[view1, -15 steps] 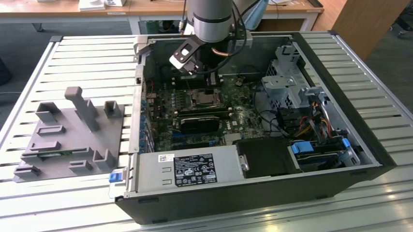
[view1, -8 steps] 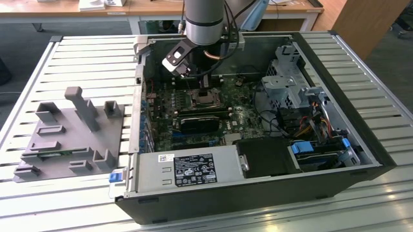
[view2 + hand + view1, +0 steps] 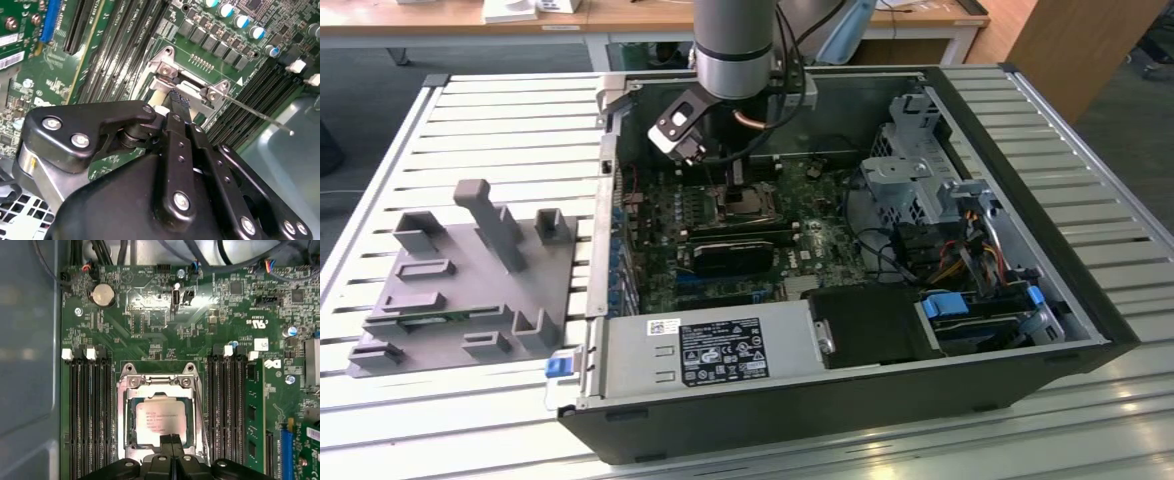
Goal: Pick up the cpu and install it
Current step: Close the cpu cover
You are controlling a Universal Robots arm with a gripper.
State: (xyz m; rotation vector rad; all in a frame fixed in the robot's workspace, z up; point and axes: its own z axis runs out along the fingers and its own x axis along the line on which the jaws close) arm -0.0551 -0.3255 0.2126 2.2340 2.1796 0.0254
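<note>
The cpu [image 3: 160,421], a square chip with a silver-grey top, lies flat inside the metal-framed socket [image 3: 131,390] on the green motherboard. My gripper [image 3: 171,440] hovers right over the chip's edge, its two black fingers pressed together with nothing between them. In the second wrist view the gripper [image 3: 179,101] points down at the socket frame [image 3: 165,67], and a thin wire lever [image 3: 255,115] sticks out free beside it. In the exterior view the gripper [image 3: 698,158] hangs inside the open computer case, just above the socket [image 3: 747,204].
Rows of black memory slots [image 3: 90,415] flank the socket on both sides. The case walls [image 3: 1067,290], a drive cage [image 3: 914,160] and cables crowd the exterior view's right. A grey plastic holder block [image 3: 467,280] with upright posts stands outside the case on the slatted table.
</note>
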